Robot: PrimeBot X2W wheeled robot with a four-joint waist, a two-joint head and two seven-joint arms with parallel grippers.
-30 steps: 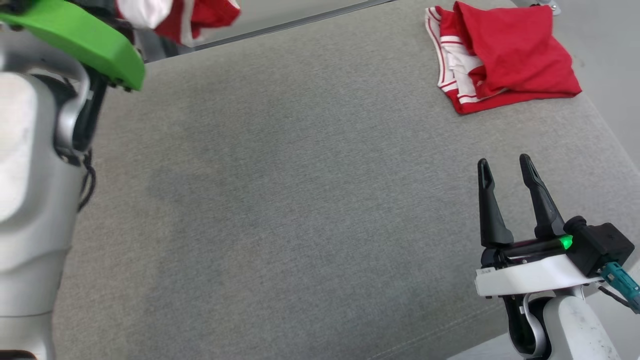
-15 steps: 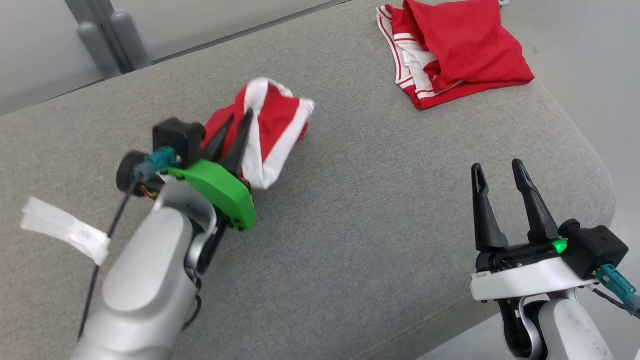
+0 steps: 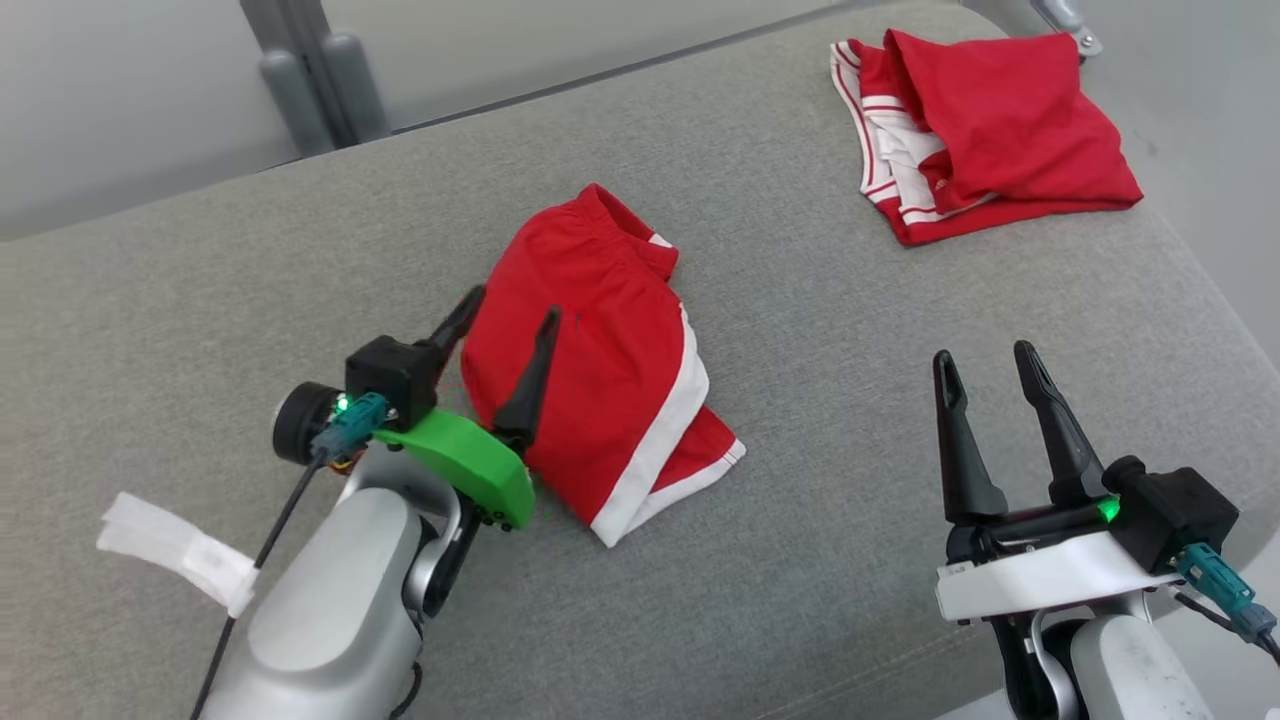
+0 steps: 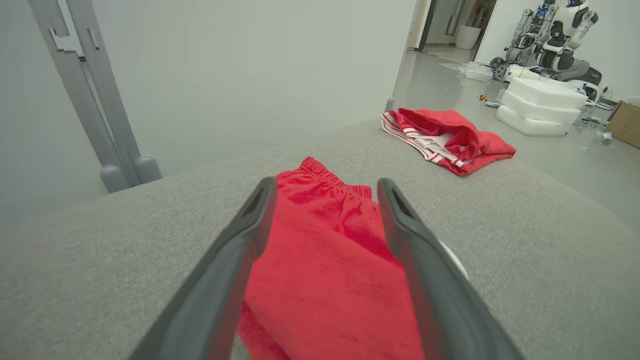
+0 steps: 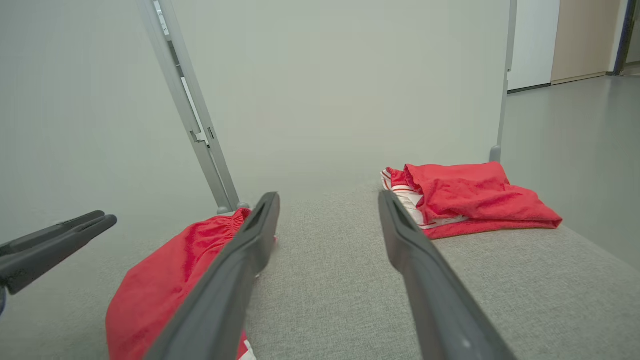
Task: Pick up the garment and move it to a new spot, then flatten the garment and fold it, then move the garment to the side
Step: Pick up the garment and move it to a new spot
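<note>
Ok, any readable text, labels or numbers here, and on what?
No text is readable.
White plate of the right gripper: small print, too small to read.
White tape tag: no legible writing.
Red shorts, folded red garment: no print seen.

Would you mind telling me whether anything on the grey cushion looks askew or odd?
The red shorts in the middle lie rumpled, one leg partly under the other rather than flat. The other red garment sits loosely bunched at the far right corner. A white tape strip sticks out by the left arm's cable.
</note>
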